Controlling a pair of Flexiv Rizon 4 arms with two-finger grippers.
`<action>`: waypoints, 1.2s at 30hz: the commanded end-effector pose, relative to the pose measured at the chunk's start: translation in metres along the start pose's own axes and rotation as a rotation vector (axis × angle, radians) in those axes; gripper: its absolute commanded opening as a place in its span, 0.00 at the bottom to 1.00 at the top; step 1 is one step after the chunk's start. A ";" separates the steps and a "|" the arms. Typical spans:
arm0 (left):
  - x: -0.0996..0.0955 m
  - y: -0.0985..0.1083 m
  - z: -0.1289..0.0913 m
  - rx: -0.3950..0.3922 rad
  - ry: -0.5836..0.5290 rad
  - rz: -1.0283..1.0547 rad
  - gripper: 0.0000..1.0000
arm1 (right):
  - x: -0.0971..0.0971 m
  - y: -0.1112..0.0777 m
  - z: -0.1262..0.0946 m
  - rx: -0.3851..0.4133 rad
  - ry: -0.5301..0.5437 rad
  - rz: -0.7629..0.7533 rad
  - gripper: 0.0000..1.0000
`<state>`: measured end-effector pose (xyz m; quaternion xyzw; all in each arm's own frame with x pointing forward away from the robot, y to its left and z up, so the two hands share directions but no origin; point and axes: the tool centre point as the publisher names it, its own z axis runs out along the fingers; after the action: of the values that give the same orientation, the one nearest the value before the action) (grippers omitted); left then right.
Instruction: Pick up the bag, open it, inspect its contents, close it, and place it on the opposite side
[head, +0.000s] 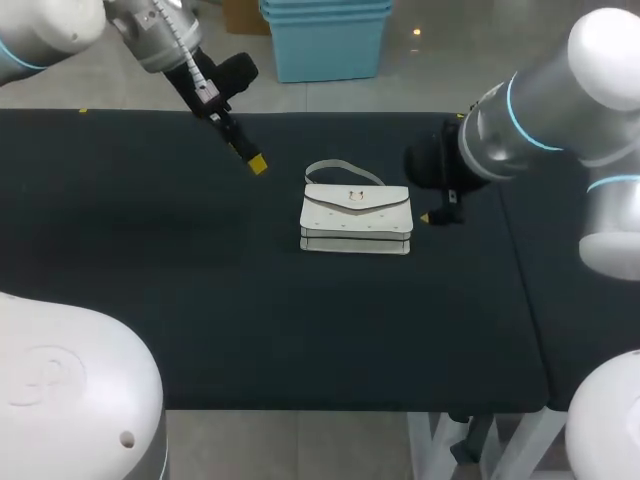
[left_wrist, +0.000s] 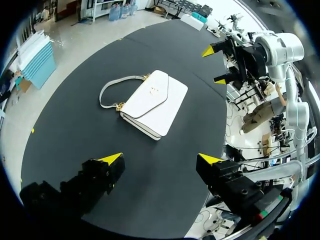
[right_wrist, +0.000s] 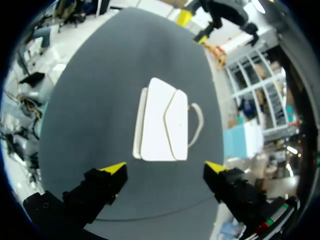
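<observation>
A white handbag (head: 355, 217) with a closed flap and a thin strap lies flat near the middle of the black table (head: 200, 300). My left gripper (head: 250, 158) hangs open above the table, left of and behind the bag. My right gripper (head: 432, 213) stands open just right of the bag. In the left wrist view the handbag (left_wrist: 151, 102) lies ahead of my open left gripper (left_wrist: 161, 159), with the other arm's gripper (left_wrist: 216, 65) beyond it. The right wrist view shows the handbag (right_wrist: 162, 120) ahead of my open right gripper (right_wrist: 165, 167). Nothing is held.
The table (head: 120, 190) is covered in dark cloth with bare room left, right and in front of the bag. Its right edge (head: 525, 300) runs close to my right arm.
</observation>
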<state>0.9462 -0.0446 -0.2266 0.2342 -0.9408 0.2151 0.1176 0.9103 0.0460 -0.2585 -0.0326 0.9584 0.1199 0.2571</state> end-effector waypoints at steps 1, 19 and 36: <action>0.002 -0.002 0.002 0.006 0.001 0.050 1.00 | 0.000 0.005 0.001 0.016 -0.019 -0.011 1.00; -0.023 -0.041 0.017 0.010 -0.209 0.491 1.00 | 0.044 0.023 0.037 0.004 -0.203 -0.024 1.00; -0.029 -0.050 0.043 0.119 -0.235 0.791 1.00 | 0.054 0.041 0.076 0.043 -0.248 -0.071 1.00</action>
<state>0.9931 -0.0918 -0.2422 -0.0829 -0.9639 0.2395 -0.0821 0.8894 0.0965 -0.3308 -0.0496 0.9296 0.0938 0.3529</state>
